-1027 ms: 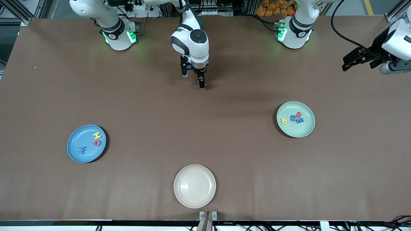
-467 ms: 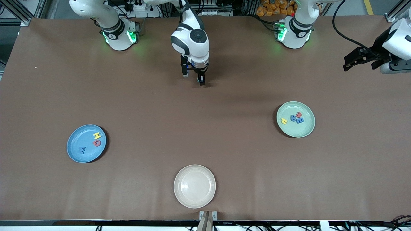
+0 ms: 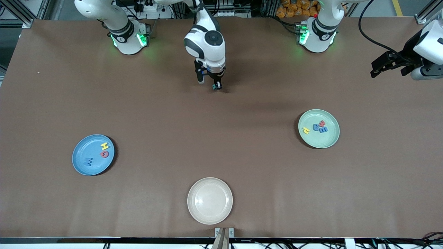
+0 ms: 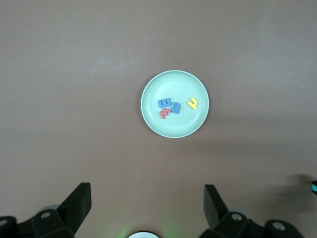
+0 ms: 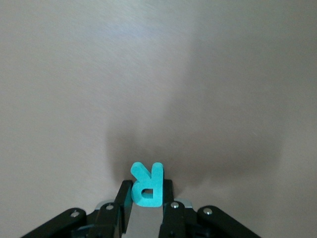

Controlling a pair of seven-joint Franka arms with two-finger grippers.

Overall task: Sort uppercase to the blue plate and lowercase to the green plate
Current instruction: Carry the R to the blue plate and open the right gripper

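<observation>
My right gripper (image 3: 217,87) is shut on a teal-green uppercase R (image 5: 147,183), held at the bare table between the two bases. The R (image 3: 217,88) lies flat between the fingers. The blue plate (image 3: 83,150) lies toward the right arm's end and holds a yellow H (image 3: 105,146), a pinkish-red Q (image 3: 104,154) and a blue W (image 3: 88,161). The green plate (image 3: 323,140) lies toward the left arm's end and holds several lowercase letters (image 3: 316,127). My left gripper (image 3: 377,67) is open and empty, high over the table's edge at its own end. The green plate (image 4: 173,126) shows far below it.
An empty cream plate (image 3: 209,200) lies near the table's front edge, nearer the front camera than both other plates. Brown table (image 3: 221,145) spreads between the three plates.
My right gripper has shut on the teal R. The left arm has barely shifted.
</observation>
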